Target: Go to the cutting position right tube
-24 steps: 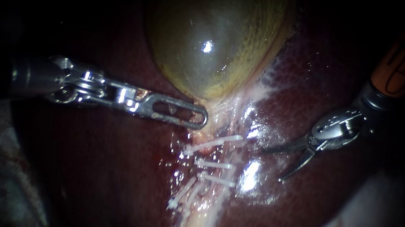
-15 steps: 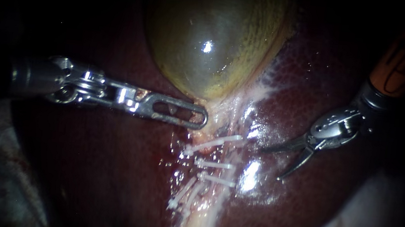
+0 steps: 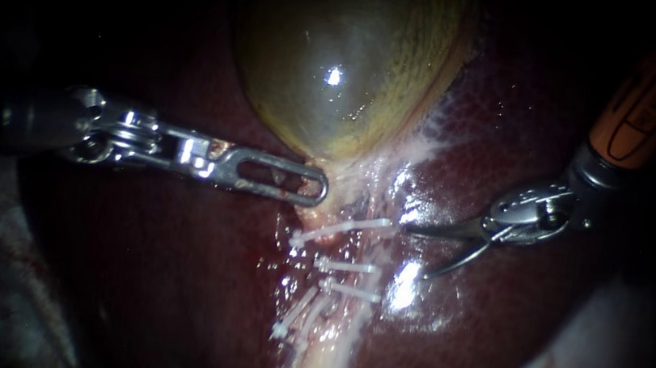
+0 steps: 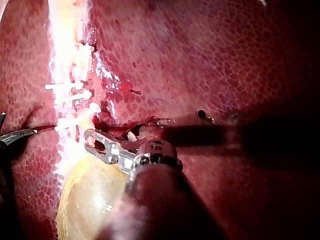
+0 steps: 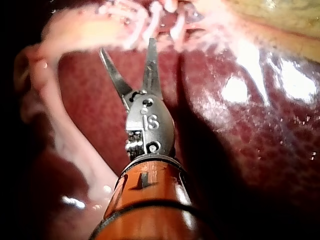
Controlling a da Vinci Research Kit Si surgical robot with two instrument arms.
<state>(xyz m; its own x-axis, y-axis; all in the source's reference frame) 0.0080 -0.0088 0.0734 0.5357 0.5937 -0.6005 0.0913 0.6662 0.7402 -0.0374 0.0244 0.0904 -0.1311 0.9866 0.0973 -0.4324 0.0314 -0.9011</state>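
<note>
White clips (image 3: 343, 230) cross the right tube (image 3: 355, 252), three stacked, on pale tissue below the gallbladder (image 3: 332, 62), with dark red liver (image 3: 172, 273) all round. Jaws of the right instrument (image 3: 414, 252) stand wide open: thin curved blades, nothing between them. The tube sits just ahead of the blade tips. The upper tip is right at the end of the top clip, cannot tell if touching. The lower tip points at the wet shiny patch beside the middle clip. In the right wrist view the right instrument (image 5: 127, 45) shows a clear gap between its blades, with a pale clipped strand just ahead of them, blurred. Flat windowed jaws of the left instrument (image 3: 312, 194) lie together, pinching tissue at the gallbladder's narrow end. The top clip is just past its tip. In the left wrist view the gallbladder (image 4: 90, 195) lies alongside the left instrument (image 4: 89, 140), clips ahead.
</note>
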